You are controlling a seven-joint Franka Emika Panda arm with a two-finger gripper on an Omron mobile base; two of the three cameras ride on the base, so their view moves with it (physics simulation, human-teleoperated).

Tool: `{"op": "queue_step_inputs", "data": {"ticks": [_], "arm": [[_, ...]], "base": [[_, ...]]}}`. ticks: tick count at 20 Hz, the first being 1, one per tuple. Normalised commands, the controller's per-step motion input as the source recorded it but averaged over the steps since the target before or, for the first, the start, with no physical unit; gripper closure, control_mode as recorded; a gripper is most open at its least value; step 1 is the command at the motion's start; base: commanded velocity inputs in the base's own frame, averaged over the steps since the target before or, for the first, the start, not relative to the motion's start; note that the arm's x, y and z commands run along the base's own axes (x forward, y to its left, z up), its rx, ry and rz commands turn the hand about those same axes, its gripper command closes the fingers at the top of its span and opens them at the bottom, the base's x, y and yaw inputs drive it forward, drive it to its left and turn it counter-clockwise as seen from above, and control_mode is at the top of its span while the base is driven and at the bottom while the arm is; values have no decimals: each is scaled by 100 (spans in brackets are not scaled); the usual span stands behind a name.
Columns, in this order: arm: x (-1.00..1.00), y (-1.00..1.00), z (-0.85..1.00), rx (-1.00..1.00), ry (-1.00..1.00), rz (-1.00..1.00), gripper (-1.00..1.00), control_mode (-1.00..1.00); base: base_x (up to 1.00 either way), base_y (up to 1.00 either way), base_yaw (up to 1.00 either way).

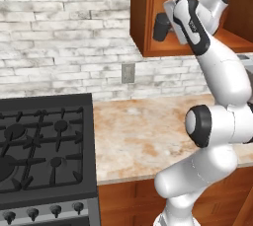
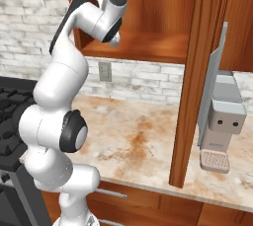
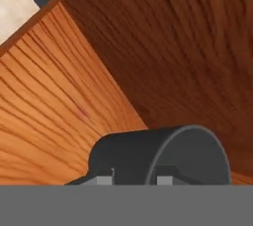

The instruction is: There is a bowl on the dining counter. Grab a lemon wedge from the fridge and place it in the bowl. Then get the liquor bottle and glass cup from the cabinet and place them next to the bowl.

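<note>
Reaching into the cabinet [image 1: 148, 32] at upper right of the left base frame, the tool [image 3: 133, 178] looks clamped on a dark cylinder [image 3: 163, 153], probably the cup. Rigid, likely slick; best gripped mid-wall.

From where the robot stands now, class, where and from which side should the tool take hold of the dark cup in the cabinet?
Probably the dark cup is best gripped across its round side wall, coming in through the cabinet's open front. It looks like a plain cylinder with no handle showing, and wooden walls close off the other sides.
</note>
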Motion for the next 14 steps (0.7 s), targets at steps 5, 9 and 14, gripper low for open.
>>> {"op": "queue_step_inputs", "data": {"ticks": [5, 9, 14], "arm": [[-56, 7, -29, 0, -14, 0, 100, -100], [-64, 8, -27, 0, -23, 0, 100, -100], [-87, 15, -7, 0, -33, 0, 100, -100]], "base": [[0, 0, 0], [0, 0, 0], [0, 0, 0]]}}
